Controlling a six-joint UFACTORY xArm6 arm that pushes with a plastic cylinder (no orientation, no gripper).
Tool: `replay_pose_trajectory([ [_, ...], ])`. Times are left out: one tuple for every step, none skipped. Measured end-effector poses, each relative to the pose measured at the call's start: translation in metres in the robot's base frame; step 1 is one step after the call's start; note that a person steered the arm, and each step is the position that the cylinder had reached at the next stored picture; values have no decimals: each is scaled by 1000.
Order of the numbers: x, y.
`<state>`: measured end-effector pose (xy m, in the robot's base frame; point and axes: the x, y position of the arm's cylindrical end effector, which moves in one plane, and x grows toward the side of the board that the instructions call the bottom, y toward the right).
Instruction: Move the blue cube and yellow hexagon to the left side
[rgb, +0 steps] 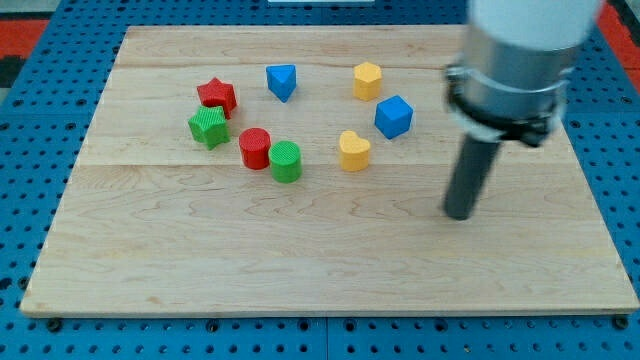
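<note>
In the camera view, a wooden board (330, 270) is seen lying on a blue pegboard. The rod carries no gripper, so there is nothing to open or close; my tip (459, 213) rests on the board at the view's right, touching no block.

The blue cube (394, 116) is found up and to the view's left of the tip, near but apart. The yellow hexagon (367, 80) lies just beyond the cube, toward the view's top. A yellow heart (353, 150) sits below the cube.

Further left are gathered a blue triangular block (282, 81), a red star (217, 96), a green star (208, 128), a red cylinder (254, 148) and a green cylinder (286, 161).

The approach step is judged to be in hand: neither target has been pushed yet. Next, the tip would have to be brought to the cube's right face, then driven leftward; the crowded left cluster may be disturbed.
</note>
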<state>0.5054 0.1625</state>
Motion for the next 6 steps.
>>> replay_pose_trajectory([
  [-9,-20],
  [-30,-60],
  [-44,-44],
  [-96,5],
  [-117,-23],
  [-124,-48],
])
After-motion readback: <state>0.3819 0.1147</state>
